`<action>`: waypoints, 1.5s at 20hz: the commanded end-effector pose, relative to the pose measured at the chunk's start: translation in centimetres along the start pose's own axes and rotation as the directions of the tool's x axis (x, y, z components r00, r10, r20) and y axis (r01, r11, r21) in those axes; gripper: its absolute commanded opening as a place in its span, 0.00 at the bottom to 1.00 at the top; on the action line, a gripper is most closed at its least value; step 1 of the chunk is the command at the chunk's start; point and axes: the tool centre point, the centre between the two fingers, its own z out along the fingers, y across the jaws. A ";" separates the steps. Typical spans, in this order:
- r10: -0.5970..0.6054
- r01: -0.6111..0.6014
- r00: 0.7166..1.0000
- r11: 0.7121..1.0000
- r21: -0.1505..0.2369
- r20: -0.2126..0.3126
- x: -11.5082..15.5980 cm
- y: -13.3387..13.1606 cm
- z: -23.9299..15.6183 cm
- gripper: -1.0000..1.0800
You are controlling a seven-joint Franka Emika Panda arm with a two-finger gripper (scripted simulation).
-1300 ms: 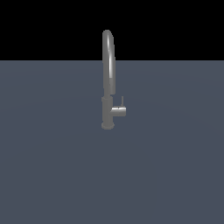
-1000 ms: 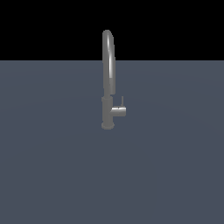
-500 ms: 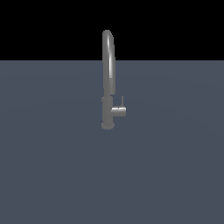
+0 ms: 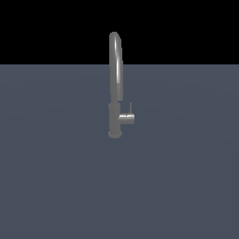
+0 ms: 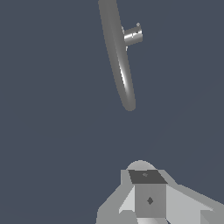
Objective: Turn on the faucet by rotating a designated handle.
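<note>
Plainly flat, dark slate-grey tabletop (image 4: 56,186), bearing the tall slim brushed-metal faucet (image 4: 115,79) with arched gooseneck spout, upright well short of its far edge. Short grey cylindrical handle (image 4: 126,118) jutting toward the exterior view's right, thin pin upright. Pale grey gripper (image 5: 148,197) well apart from both; spread or pressed together, cannot tell.

Faucet: the faucet (image 4: 115,84) stands upright on the flat floor (image 4: 51,177), near the middle of the exterior view.
Handle: the handle (image 4: 127,118) sticks out from the low part of the faucet, toward the exterior view's right.
Pin: a thin pin (image 4: 130,108) stands up on the handle.
Gripper: in the wrist view the gripper (image 5: 146,199) is well apart from the faucet (image 5: 119,57) and the handle (image 5: 133,35).
</note>
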 end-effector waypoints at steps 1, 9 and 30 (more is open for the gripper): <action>0.033 -0.034 0.999 0.999 0.032 0.034 1.5 -0.1 0.2 0.00; 0.128 -0.148 0.980 0.980 0.129 0.152 6.2 -0.3 1.0 0.00; 0.296 -0.491 0.810 0.813 0.312 0.506 18.5 1.0 6.0 0.00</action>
